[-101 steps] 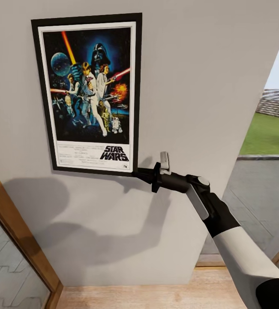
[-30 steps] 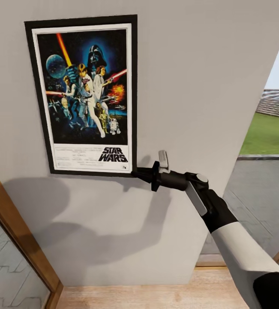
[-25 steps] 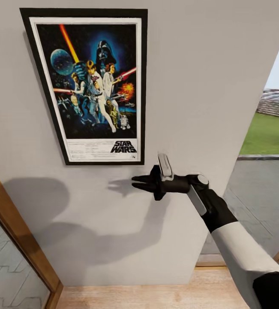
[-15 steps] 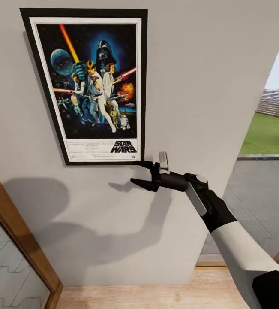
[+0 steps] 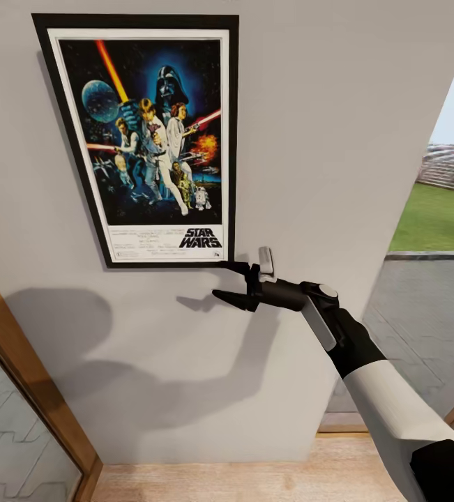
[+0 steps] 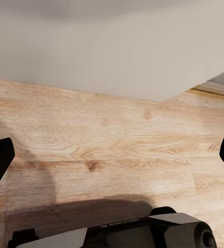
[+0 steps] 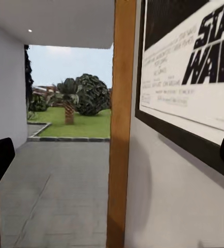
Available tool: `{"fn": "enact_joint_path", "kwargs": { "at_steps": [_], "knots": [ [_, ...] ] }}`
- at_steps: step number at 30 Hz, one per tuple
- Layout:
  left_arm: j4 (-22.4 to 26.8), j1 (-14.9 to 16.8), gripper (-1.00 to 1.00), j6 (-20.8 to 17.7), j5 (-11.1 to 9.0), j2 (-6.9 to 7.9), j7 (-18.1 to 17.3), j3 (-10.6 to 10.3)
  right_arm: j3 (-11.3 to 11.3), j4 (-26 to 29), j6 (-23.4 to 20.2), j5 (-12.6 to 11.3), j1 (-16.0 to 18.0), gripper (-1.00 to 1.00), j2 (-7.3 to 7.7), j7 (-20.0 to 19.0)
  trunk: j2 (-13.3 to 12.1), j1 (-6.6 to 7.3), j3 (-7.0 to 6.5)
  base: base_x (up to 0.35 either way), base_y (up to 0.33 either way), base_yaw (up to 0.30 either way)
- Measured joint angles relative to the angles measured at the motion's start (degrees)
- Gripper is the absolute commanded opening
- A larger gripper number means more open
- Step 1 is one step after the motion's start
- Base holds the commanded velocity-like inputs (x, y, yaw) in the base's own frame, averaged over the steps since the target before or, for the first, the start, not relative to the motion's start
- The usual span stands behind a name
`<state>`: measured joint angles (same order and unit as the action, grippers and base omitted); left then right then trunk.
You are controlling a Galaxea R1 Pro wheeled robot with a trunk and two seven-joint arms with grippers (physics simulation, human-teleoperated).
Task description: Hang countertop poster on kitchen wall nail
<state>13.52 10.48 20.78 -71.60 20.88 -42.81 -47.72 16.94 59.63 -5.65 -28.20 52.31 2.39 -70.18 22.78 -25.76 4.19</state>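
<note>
The poster (image 5: pixel 146 139) is seen flat against the grey wall (image 5: pixel 324 139), upright, at 11 o'clock in the head view. The right gripper (image 5: pixel 228 281) is held just below the poster's lower right corner at 5 o'clock from it, jaws spread wide, nothing gripped. The left gripper (image 6: pixel 112 155) is likewise spread wide and empty above the wooden floor (image 6: pixel 112 144).
</note>
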Motion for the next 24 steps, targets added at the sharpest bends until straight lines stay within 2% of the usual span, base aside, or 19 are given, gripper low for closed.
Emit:
{"fn": "enact_joint_path", "kwargs": {
  "at_steps": [7, 14, 19, 23, 24],
  "knots": [
    [0.0, 0.0, 1.00, 0.0, 0.0, 0.00, 0.0, 0.0, -0.1, 0.4, 0.0, 0.0, 0.0, 1.00, 0.00, -0.1, 0.0, -0.01, 0.00, -0.149, -0.058, 0.000],
    [0.0, 0.0, 1.00, 0.0, 0.0, 0.00, 0.0, -0.1, -0.1, 0.5, 0.0, -0.1, 0.0, 1.00, 0.00, -0.1, 0.0, -0.02, 0.00, -0.296, -0.005, 0.000],
    [0.0, 0.0, 1.00, 0.1, 0.0, 0.05, 0.0, 0.0, -0.1, 0.3, 0.1, -0.3, -0.5, 1.00, 0.15, -2.0, 0.0, -0.02, 0.00, -0.328, 0.000, 0.000],
    [0.0, 0.0, 1.00, 0.1, -0.1, 0.07, -0.2, 0.0, -0.2, -0.4, 0.1, -0.8, -1.2, 1.00, 0.71, -2.7, 0.0, -0.02, 0.00, -0.333, 0.000, 0.000],
    [0.0, 0.0, 1.00, 0.1, -0.1, 0.18, -1.6, 0.2, -0.3, -1.5, 0.4, -1.2, -3.9, 1.00, 2.27, -2.9, 0.0, -0.02, 0.01, -0.329, 0.000, 0.000]
  ]
}}
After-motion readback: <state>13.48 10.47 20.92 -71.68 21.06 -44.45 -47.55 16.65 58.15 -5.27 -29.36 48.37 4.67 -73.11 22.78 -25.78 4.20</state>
